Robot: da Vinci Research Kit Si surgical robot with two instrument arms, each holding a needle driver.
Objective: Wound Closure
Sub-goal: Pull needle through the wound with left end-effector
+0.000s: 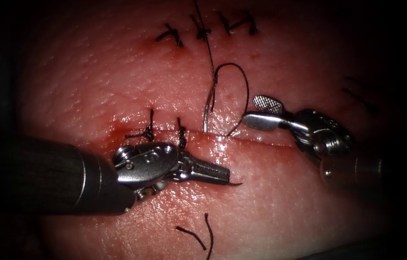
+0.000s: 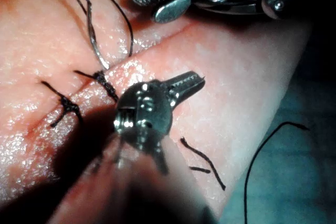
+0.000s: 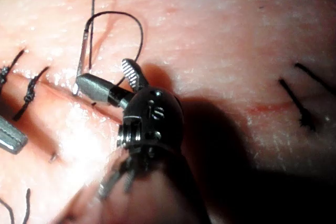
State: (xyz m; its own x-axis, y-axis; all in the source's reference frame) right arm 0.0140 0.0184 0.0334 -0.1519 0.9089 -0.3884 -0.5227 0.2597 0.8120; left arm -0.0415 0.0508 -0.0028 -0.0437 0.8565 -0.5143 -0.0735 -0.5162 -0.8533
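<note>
The tissue is crossed by a horizontal cut, taken here as the landmark. The needle is seen standing in the tissue just above the cut, its blunt end rising away from the cut and its lower part entering the surface at the cut's upper edge; a dark sharp tip is seen emerging below the cut, right at the end of the left gripper. The left gripper is laid along the lower edge of the cut with its jaws closed together; whether the tip is actually pinched between them cannot be told. The right gripper is held above the right part of the cut with its jaws spread apart, and nothing is held in them. The thread is seen running from the needle's blunt end in a loop above the cut, then dropping back to the cut's edge beside the right gripper. Two finished stitches are tied across the cut to the left of the needle. Loose cut ends of thread are lying well below the cut. Red fluid is gathered at the cut's left end.
</note>
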